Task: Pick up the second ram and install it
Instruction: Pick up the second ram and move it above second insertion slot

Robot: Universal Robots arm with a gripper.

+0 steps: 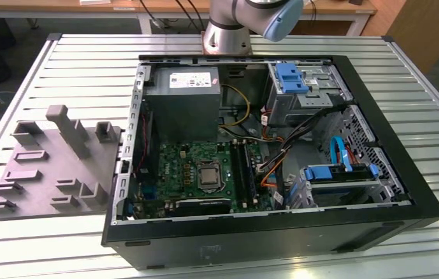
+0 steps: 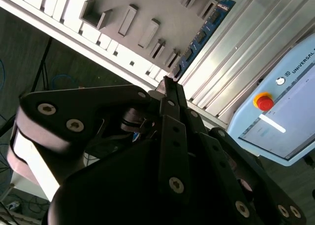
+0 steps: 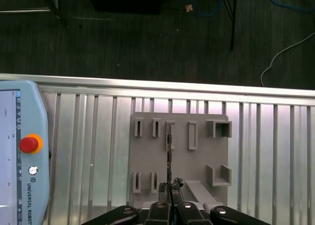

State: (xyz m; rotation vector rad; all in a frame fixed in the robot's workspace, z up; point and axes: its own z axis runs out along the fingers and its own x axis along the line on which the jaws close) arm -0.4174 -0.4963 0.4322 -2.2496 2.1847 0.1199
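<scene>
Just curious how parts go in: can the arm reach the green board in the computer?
Probably yes. The claw grips the memory stick, and the case lies open side up, nothing over the green board; the cables keep to its edges.

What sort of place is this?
Likely a robotics lab: a slatted aluminium table carrying an open black computer case, a pale blue teach pendant with a red stop button, and a black gripper holding a thin dark blue memory stick.

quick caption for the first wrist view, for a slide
The gripper holds the ram edge-on over the fixture on the slatted table, pendant alongside.
</scene>
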